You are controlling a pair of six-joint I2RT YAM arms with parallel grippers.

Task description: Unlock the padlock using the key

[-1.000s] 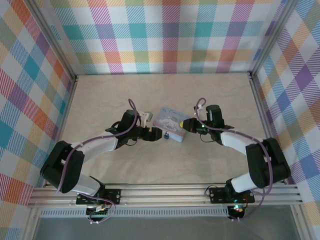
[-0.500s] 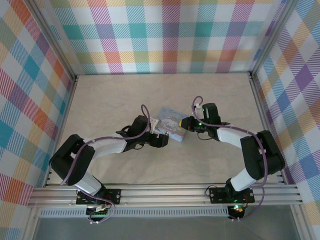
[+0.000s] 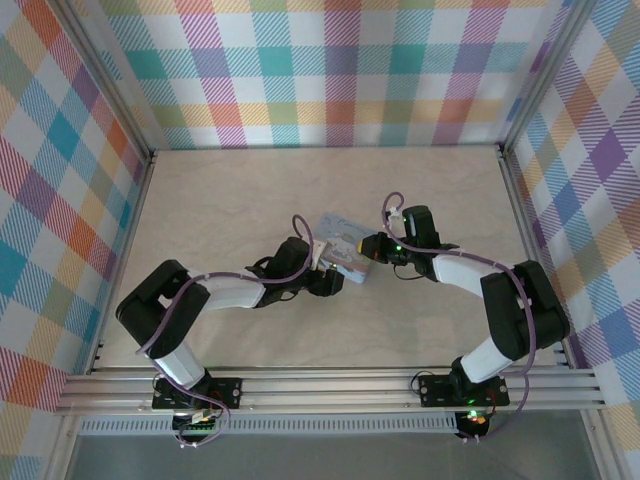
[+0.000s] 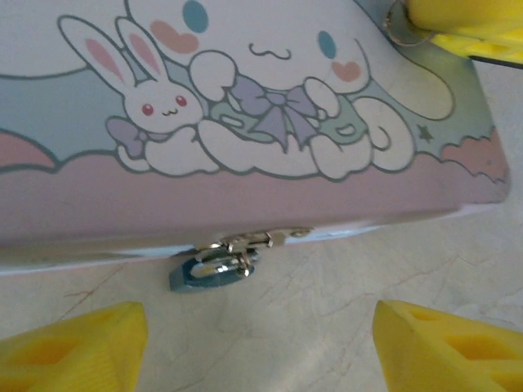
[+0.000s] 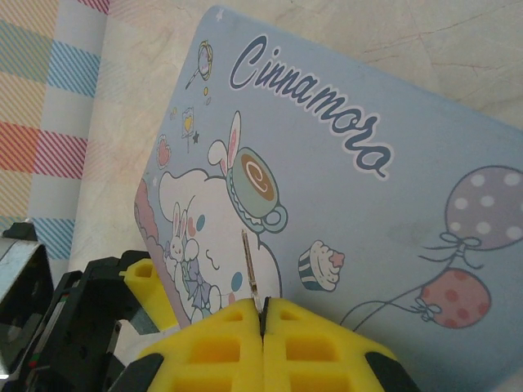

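The padlock (image 4: 214, 269), small and blue-green with a silver shackle, hangs from the clasp on the front edge of the pale blue cartoon tin (image 4: 245, 106) and rests on the table. My left gripper (image 4: 261, 351) faces it, open, with a yellow finger on either side and only bare table between them. My right gripper (image 5: 263, 314) hovers over the tin's lid (image 5: 351, 188), shut on the key (image 5: 251, 269), whose thin blade sticks out ahead of the fingertips. From above, the left gripper (image 3: 325, 277) and right gripper (image 3: 371, 250) flank the tin (image 3: 345, 245).
The tin lies mid-table on the beige marbled tabletop (image 3: 250, 190). Plaid walls (image 3: 320, 70) close off the back and both sides. The right gripper's yellow fingers (image 4: 458, 24) show above the tin's far corner in the left wrist view.
My left arm has swung right and forward, bringing its gripper up to the tin's front edge at the padlock. The right gripper shifted slightly left over the lid, still shut on the key.
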